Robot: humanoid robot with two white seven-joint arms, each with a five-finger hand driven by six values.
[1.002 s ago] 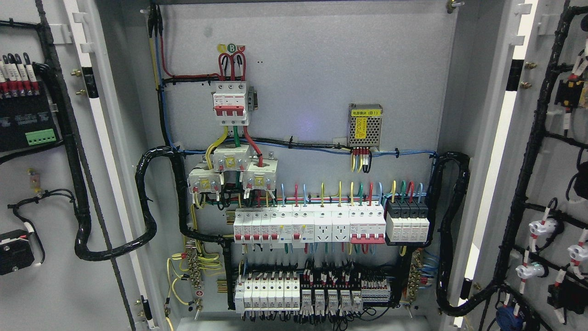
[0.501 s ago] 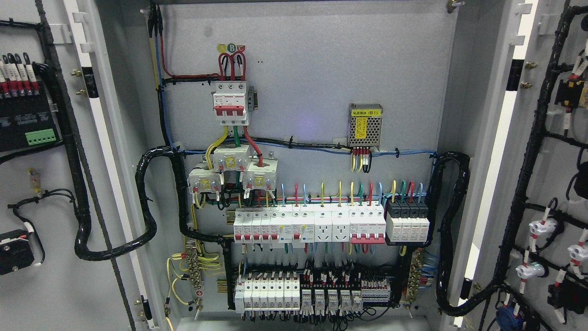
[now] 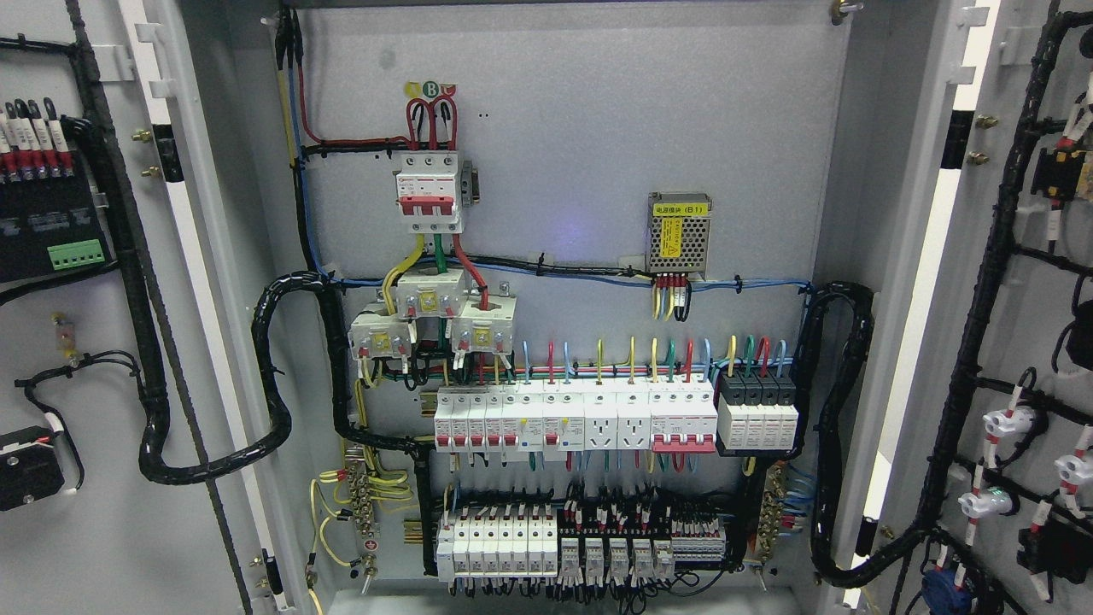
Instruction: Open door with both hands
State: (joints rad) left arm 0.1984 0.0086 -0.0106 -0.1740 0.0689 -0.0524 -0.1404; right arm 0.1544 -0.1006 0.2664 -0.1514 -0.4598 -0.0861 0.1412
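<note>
Grey sheet steel fills my screen: the cabinet's back panel (image 3: 581, 137) faces the head camera squarely, and both doors stand swung wide. I see the left door (image 3: 94, 547) lying flat along the left edge with its inner face toward me, and the right door (image 3: 1012, 282) doing the same at the right edge. I judge the opening finished, since neither leaf covers any part of the interior.

Neither of my robot's hands shows anywhere in this view, so I cannot tell whether their fingers are spread, curled or holding anything.

Thick black cable looms (image 3: 273, 401) loop from the panel across each hinge side to the doors; I read that slack as deliberate, letting the leaves swing without tugging the wiring. Door-mounted parts, such as the black module with green terminals (image 3: 51, 231) on the left leaf, need those feeds.

On the panel, a long row of white breakers (image 3: 572, 418) sits mid-height, with a lower row of terminals (image 3: 581, 547) beneath it. Above, a red-and-white main breaker (image 3: 429, 192) takes the incoming leads, placed high so power runs downward. A small perforated power supply (image 3: 679, 243) with a yellow label sits alone to the right.

Of the room I see nothing beyond the cabinet; lighting is even, with a faint bluish glint at the panel's centre.
</note>
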